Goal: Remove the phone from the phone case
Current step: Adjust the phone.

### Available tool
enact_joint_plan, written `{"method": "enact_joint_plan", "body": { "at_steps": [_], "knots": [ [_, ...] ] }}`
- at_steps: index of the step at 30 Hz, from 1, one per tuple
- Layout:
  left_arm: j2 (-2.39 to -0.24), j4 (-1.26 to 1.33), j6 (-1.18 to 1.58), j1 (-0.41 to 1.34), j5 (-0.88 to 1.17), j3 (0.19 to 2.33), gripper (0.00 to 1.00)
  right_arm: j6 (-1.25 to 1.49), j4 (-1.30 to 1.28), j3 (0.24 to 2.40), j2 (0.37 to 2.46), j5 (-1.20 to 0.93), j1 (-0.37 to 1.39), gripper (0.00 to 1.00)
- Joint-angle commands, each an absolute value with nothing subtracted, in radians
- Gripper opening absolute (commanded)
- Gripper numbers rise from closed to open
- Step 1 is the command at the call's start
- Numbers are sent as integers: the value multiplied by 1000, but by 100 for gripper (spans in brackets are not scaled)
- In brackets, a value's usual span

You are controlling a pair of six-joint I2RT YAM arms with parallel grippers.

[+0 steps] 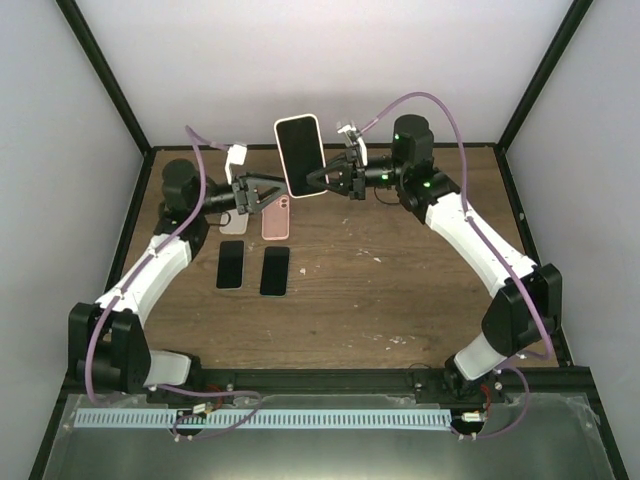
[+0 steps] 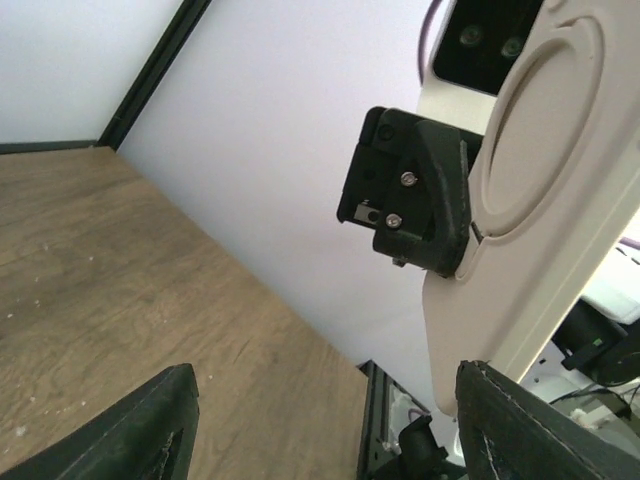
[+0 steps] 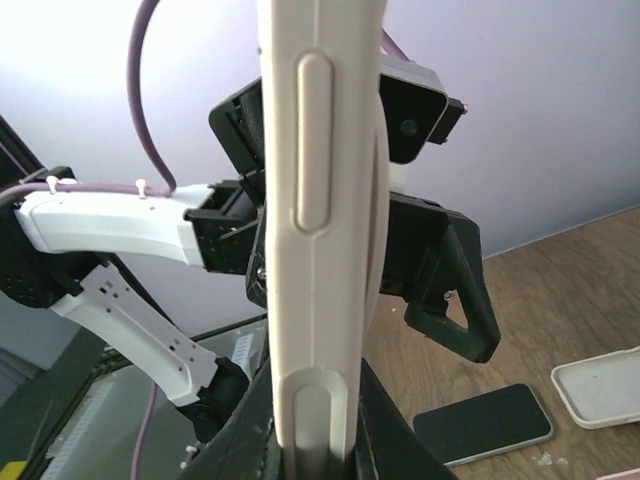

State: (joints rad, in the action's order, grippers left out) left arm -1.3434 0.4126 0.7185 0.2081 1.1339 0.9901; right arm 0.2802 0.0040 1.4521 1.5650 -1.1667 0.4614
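Observation:
A phone in a cream case [image 1: 299,155] is held upright above the back of the table. My right gripper [image 1: 326,180] is shut on its lower right edge. In the right wrist view the case's side edge [image 3: 320,230] rises between my right gripper's [image 3: 320,455] dark fingers. My left gripper [image 1: 262,195] is open just left of the case, level with its lower part. In the left wrist view the case's cream back [image 2: 530,200] with its round ring fills the right side. My left gripper [image 2: 330,430] stands part open there, and its right finger [image 2: 530,430] is just under the case's lower corner.
On the wooden table [image 1: 380,290] below lie a pink case [image 1: 277,218], a pale case [image 1: 233,222] and two black phones [image 1: 230,265] [image 1: 275,270]. One black phone [image 3: 485,425] and a white case [image 3: 600,385] show in the right wrist view. Black frame posts and white walls enclose the table.

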Motion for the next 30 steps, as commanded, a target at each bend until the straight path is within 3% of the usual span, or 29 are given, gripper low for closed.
{"method": "enact_joint_plan", "body": {
  "at_steps": [1, 13, 18, 30],
  "knots": [
    [-1351, 730, 916, 242, 1165, 961, 70, 375, 115, 1436, 1567, -1170, 476, 1],
    [-1362, 928, 1050, 202, 1125, 907, 70, 459, 176, 1425, 1573, -1154, 436, 1],
    [-1365, 888, 1009, 245, 1122, 918, 69, 555, 266, 1381, 1585, -1159, 436, 1],
    [-1413, 770, 916, 292, 1109, 963, 41, 671, 385, 1324, 1601, -1166, 437, 1]
  ]
}}
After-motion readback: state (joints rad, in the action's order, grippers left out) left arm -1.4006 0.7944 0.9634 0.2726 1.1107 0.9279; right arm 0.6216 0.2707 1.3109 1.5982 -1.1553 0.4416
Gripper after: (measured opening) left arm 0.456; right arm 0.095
